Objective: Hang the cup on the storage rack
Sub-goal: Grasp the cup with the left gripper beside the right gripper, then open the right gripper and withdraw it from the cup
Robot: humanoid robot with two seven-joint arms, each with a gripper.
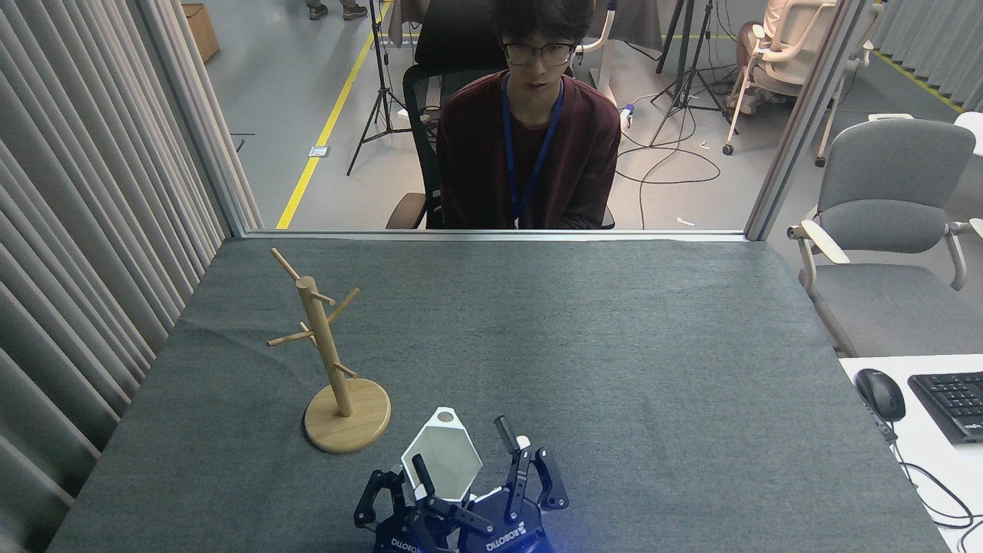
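The white faceted cup (445, 455) is held in the air near the table's front edge with its mouth up and its pierced tab pointing away from me. My right gripper (461, 443) reaches in from the bottom edge and is open. One dark finger (422, 470) crosses the cup's near rim, and the other finger (507, 436) stands clear to the cup's right. The wooden storage rack (322, 342) stands upright to the cup's left and a little farther back, with its pegs bare. My left gripper is closed on the cup.
A person (530, 138) sits behind the far table edge, facing me. A grey curtain (84, 230) runs along the left side. On the right are a grey chair (891, 230) and a white desk with a mouse (880, 393) and keyboard (952, 403).
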